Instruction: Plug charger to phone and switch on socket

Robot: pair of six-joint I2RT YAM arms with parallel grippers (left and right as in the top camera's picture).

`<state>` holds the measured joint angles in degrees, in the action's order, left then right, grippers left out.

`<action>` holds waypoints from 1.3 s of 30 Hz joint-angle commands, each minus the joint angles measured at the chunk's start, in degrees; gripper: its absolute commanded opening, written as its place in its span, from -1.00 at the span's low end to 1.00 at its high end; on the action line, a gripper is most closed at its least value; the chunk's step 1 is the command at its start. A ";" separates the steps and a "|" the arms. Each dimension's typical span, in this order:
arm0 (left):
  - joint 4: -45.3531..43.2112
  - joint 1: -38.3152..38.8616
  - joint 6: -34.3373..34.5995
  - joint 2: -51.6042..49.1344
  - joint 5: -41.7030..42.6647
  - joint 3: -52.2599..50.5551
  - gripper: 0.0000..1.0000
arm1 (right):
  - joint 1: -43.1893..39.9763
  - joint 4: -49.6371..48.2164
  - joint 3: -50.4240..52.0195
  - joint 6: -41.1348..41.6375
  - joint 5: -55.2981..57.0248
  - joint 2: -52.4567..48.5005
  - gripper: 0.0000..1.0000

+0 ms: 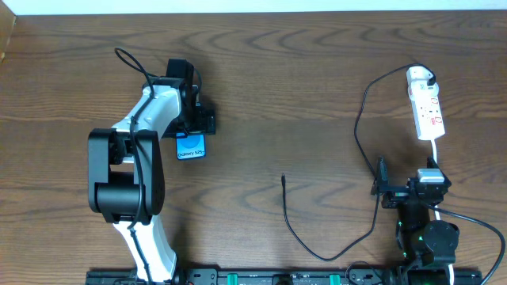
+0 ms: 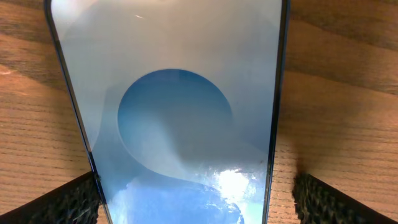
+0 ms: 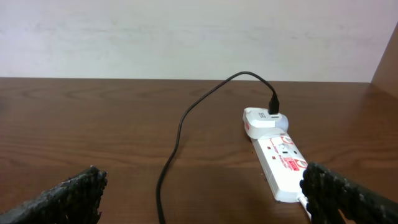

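Left claw was held wide apart astride phone; charger tip was left loose on desk right of phone; socket and right claw, also apart, were seen far right of phone

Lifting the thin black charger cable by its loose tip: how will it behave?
The thin black charger cable lies in loose curves, so it will probably flop and trail. Its small plug tip may swing. The far end sits in the white adapter, so a hard pull might drag the white power strip.
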<state>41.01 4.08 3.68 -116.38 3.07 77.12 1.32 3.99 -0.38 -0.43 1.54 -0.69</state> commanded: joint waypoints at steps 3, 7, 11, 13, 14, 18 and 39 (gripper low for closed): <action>0.24 0.07 -1.14 -3.23 -2.78 -2.27 0.87 | 0.28 0.15 0.07 0.61 0.66 0.37 0.99; 0.24 0.07 -1.14 -3.23 -2.75 -2.29 0.86 | 0.28 0.15 0.07 0.61 0.66 0.37 0.99; 0.24 0.07 -1.14 -3.23 -2.75 -2.29 0.85 | 0.28 0.15 0.07 0.61 0.66 0.37 0.98; 0.24 0.07 -1.14 -3.23 -2.75 -2.34 0.84 | 0.28 0.15 0.07 0.61 0.66 0.37 0.98; 0.24 0.07 -1.14 -3.23 -2.75 -2.34 0.84 | 0.28 0.15 0.07 0.61 0.66 0.37 0.98; 0.22 0.07 -1.16 -3.23 -2.75 -2.64 0.77 | 0.28 0.15 0.07 0.61 0.66 0.37 0.99; 0.22 0.07 -1.38 -3.23 -2.73 -3.78 0.60 | 0.28 0.15 0.07 0.61 0.66 0.37 0.98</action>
<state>40.47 4.23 2.94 -116.16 3.18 76.55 1.32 3.99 -0.38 -0.43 1.54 -0.69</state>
